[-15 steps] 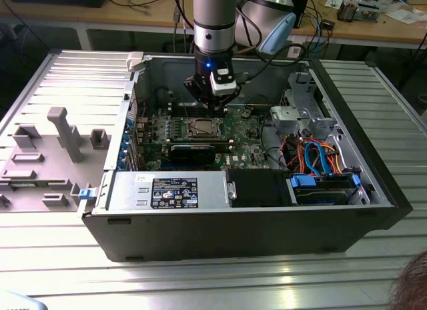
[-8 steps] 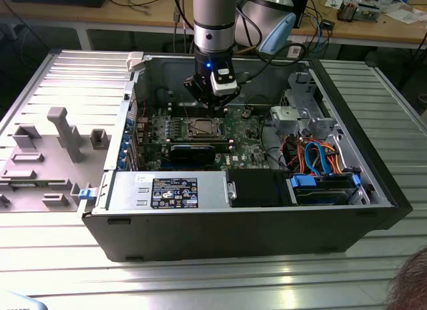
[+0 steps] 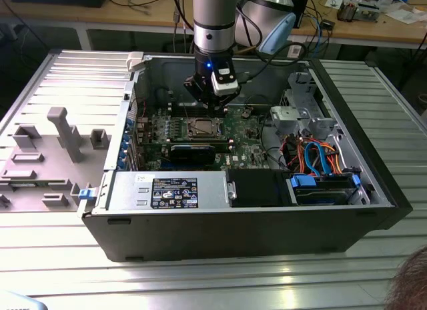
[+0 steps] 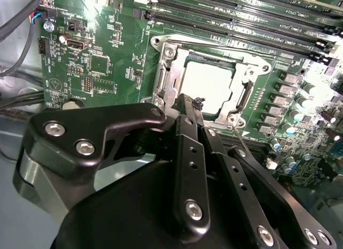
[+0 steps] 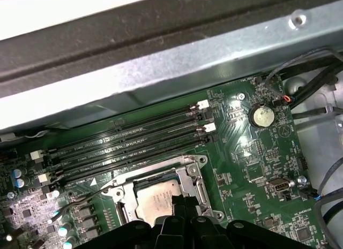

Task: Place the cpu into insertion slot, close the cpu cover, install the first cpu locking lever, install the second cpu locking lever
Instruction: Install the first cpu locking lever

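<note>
You have the arm's black gripper (image 3: 212, 100) lowered inside the open dark-grey computer case (image 3: 267, 237), poised just above the green circuit board (image 3: 243, 133) at the socket. In the second wrist view its slim black fingers (image 4: 188, 107) sit pressed together, with no gap between them and nothing held, their tips at the near edge of the small square insertion slot with the grey metal rim (image 4: 167, 72). The small flat square cpu with the silvery-grey top (image 4: 208, 83) already lies flat in that slot, and the thin silvery metal cpu cover (image 4: 244, 93) is folded down around it, the chip showing through its window. In the first wrist view you see the same cpu (image 5: 155, 198) framed by the cover (image 5: 190, 168), with the fingertips (image 5: 179, 203) over its edge and the long black memory slots (image 5: 123, 147) just beside the socket. A thin wire lever (image 4: 241, 141) slants away from the socket corner beside the fingers; whether it is latched you cannot tell.
</note>
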Controlling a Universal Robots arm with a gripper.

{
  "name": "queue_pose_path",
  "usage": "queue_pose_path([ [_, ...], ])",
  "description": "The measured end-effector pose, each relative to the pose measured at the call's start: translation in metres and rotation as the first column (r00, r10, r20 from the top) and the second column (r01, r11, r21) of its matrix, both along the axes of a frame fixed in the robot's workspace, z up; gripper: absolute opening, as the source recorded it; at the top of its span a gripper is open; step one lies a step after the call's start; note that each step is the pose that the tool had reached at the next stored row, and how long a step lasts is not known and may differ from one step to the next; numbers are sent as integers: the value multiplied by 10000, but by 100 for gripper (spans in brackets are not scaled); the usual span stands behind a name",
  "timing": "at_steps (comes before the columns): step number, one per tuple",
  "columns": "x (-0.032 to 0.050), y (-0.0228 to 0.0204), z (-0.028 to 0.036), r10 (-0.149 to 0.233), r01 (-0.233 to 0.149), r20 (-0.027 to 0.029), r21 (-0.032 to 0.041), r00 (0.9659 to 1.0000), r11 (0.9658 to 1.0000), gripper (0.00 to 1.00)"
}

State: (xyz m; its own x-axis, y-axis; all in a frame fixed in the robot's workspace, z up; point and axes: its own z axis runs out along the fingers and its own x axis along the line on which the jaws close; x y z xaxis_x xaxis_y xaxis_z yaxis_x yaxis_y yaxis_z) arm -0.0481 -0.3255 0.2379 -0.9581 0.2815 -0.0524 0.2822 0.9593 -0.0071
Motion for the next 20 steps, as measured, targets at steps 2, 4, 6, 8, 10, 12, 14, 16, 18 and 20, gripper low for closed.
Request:
queue_pose_path([
  [2, 0, 0, 0, 65, -65, 0, -6, 10000, 10000, 11],
  [4, 0, 0, 0, 98, -98, -1, -7, 10000, 10000, 11],
  [6, 0, 0, 0, 137, -137, 0, -9, 9999, 9999, 11],
  [8, 0, 0, 0, 169, -169, -1, -10, 9999, 9999, 11],
  [10, 0, 0, 0, 219, -219, 0, -11, 9998, 9998, 11],
  [12, 0, 0, 0, 267, -267, 1, -14, 9996, 9996, 11],
  [14, 0, 0, 0, 311, -311, 0, -18, 9995, 9995, 11],
  [16, 0, 0, 0, 371, -371, -1, -22, 9993, 9993, 11],
  [18, 0, 0, 0, 430, -430, 0, -23, 9991, 9991, 11],
  [20, 0, 0, 0, 479, -479, 1, -22, 9989, 9989, 11],
])
